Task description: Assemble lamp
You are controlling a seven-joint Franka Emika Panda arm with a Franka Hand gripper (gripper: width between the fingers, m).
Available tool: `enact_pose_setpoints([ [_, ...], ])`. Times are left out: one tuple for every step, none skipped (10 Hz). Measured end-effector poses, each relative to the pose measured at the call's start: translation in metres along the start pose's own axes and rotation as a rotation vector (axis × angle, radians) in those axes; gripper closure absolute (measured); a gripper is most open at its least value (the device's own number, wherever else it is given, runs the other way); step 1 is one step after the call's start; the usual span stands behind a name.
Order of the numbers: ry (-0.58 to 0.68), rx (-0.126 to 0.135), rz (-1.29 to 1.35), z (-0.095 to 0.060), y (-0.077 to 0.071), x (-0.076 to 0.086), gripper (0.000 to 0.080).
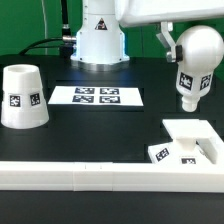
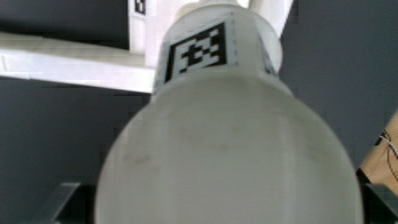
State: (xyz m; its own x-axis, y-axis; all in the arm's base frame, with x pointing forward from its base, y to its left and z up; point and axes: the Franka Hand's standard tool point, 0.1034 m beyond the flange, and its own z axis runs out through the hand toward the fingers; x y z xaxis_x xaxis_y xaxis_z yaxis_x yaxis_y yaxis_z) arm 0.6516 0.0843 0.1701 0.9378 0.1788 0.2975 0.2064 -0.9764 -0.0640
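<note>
Exterior view: tool [image 1: 178,42] grips the bulb [image 1: 196,65] neck-down above the base [image 1: 195,135], apparently for insertion; shade [image 1: 22,97] stands aside on the desk [image 1: 100,130].

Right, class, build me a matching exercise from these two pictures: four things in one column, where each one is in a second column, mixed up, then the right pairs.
Things
1. shade
2. bulb
3. base
4. marker board

Places
A. held up off the table by the gripper
B. lying flat at the middle of the table
C. standing wide end down at the exterior view's left
D. resting on the table at the exterior view's right

Pairs: 1-C, 2-A, 3-D, 4-B
</note>
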Motion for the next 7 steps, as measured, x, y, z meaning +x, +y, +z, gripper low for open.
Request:
enact_pose_setpoints([
  [0.028, -0.006, -0.024, -0.0024, 0.0024, 0.0059, 0.0223],
  [0.049, -0.012, -0.024, -0.0008, 0.0025, 0.0052, 0.0223],
  [0.044, -0.011, -0.024, -0.0004, 0.0022, 0.0044, 0.0223],
  [0.073, -0.016, -0.025, -0.0016, 0.0037, 0.0078, 0.0223],
  [0.19, -0.052, -0.038, -0.0015, 0.0099, 0.0096, 0.0223],
  [0.19, -0.055, -0.043, 0.004, 0.0084, 0.0004, 0.0223],
  [0.188, -0.053, -0.048, 0.0049, 0.005, -0.0001, 0.0223],
])
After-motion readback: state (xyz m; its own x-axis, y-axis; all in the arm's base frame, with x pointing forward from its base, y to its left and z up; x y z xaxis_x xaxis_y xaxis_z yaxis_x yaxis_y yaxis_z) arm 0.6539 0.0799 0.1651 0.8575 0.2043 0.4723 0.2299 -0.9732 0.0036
